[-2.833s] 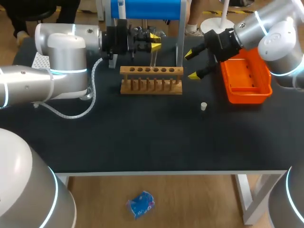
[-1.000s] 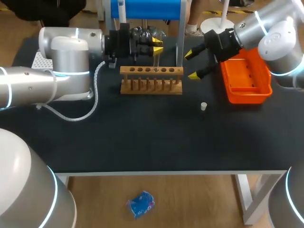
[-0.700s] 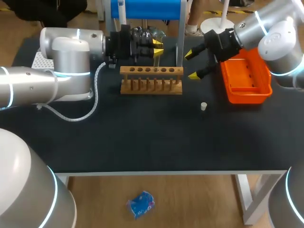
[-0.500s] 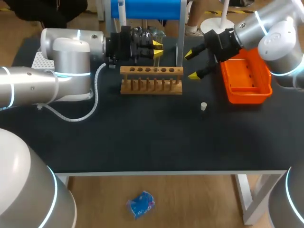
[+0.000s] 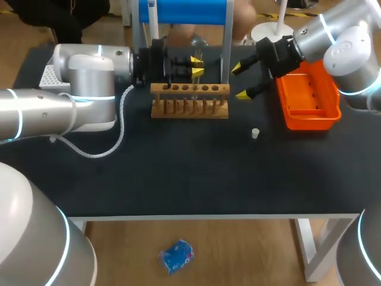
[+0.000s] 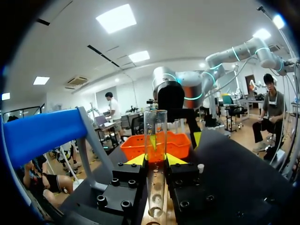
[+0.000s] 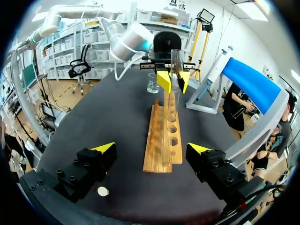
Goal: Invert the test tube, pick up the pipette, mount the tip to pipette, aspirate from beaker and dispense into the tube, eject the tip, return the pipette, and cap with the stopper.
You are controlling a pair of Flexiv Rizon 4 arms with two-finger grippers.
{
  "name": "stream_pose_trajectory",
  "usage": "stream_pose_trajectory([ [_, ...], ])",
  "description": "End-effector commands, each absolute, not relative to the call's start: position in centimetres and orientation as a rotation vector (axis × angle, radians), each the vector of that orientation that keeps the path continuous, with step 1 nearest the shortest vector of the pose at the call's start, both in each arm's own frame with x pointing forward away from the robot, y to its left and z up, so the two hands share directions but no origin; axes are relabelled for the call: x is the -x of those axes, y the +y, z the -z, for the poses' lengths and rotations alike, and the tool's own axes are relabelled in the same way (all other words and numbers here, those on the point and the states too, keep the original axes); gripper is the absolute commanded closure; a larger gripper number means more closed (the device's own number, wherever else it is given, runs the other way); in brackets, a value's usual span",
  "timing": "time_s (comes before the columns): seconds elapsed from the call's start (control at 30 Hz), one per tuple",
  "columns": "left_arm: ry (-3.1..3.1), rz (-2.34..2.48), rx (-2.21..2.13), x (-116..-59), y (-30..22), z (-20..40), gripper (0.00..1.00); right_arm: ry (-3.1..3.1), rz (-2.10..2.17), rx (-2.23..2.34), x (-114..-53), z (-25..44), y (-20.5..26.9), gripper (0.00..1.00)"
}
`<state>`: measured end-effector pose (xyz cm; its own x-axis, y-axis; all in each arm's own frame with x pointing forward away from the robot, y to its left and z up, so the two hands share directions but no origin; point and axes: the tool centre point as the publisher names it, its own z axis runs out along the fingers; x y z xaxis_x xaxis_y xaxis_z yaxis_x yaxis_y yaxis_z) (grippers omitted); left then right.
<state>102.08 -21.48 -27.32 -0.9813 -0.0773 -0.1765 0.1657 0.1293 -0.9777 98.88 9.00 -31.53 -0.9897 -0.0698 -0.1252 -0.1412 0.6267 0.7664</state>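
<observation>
A clear test tube (image 6: 155,136) stands upright with its open end up, and my left gripper (image 6: 155,160) is shut on it. In the head view that gripper (image 5: 194,65) holds the tube (image 5: 194,80) over the far side of the wooden rack (image 5: 189,101). The tube's lower end (image 7: 169,105) is at one of the rack's (image 7: 161,145) holes; I cannot tell whether it is inside. My right gripper (image 5: 243,80) hangs open and empty between the rack and the orange tray (image 5: 309,98). A small white stopper (image 5: 255,133) lies on the table in front of it. A beaker (image 7: 153,83) stands to the left of the rack.
A blue-topped stand (image 5: 184,11) rises at the table's far edge behind the rack. A white patterned box (image 5: 50,75) shows at the far left, mostly hidden by my left arm. The dark tabletop (image 5: 178,167) stretches toward the front edge.
My left arm has shifted a little to the right and its gripper has come down slightly toward the rack with the tube. The right arm has not moved.
</observation>
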Motion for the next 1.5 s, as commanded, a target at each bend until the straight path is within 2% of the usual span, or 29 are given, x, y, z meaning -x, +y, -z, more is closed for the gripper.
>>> stream_pose_trajectory([
  [0.03, 2.215, 1.971, -0.095, -102.7, -21.6, 28.0, 1.00, 2.759, -1.310, 0.182, -98.9, 31.6, 9.0, 0.00],
  [1.2, 2.260, 1.984, 0.009, -103.2, -21.3, 30.4, 1.00, 2.759, -1.310, 0.182, -98.9, 31.6, 9.0, 0.00],
  [1.23, 2.261, 1.972, 0.012, -103.2, -21.3, 30.4, 0.57, 2.759, -1.310, 0.182, -98.9, 31.6, 9.0, 0.00],
  [1.27, 2.254, 1.970, 0.011, -103.3, -21.2, 30.2, 0.00, 2.759, -1.310, 0.182, -98.9, 31.6, 9.0, 0.00],
  [1.5, 2.257, 1.936, 0.020, -103.4, -20.2, 29.2, 0.00, 2.759, -1.310, 0.182, -98.9, 31.6, 9.0, 0.00],
])
